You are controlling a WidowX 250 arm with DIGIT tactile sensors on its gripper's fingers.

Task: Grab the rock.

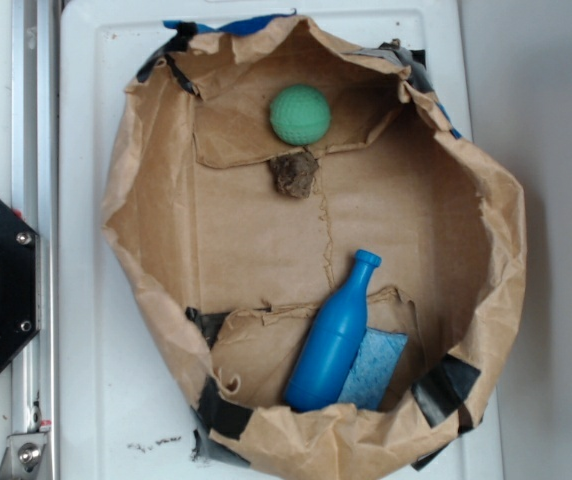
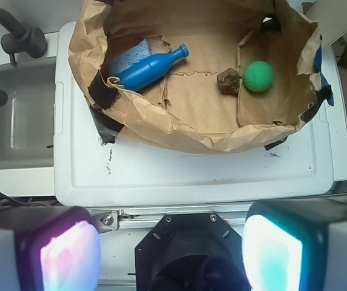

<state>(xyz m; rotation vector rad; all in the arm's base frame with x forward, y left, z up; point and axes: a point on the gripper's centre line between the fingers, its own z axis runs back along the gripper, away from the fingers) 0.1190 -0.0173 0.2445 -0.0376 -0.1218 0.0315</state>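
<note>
Here the pincer (image 2: 168,254) shows only in the wrist view, at the bottom edge: its two fingers, one glowing pink (image 2: 69,254) and one glowing teal, stand wide apart with nothing between them, well short of the bag and above the black mount and the metal rail (image 2: 161,213).

Beyond it lies the white plastic surface (image 2: 192,176), and on that sits the crumpled brown paper bag (image 2: 192,130), rolled down into an open tub and patched with strips of black tape (image 2: 105,92).

The small rough dark brown-grey rock (image 1: 293,173) lies on the bag's paper floor, toward its far end from the bottle, just beside the smooth green ball (image 1: 300,114) and almost touching it. A torn paper flap edge runs under both.

At the other end of the bag the blue plastic bottle (image 1: 331,336) lies on its side, neck pointing toward the middle of the bag, resting partly over a light blue sponge cloth (image 1: 376,368).

A grey sink basin (image 2: 16,115) with a dark faucet (image 2: 16,39) sits beside the white surface in the wrist view.

No label or writing can be read on anything.
</note>
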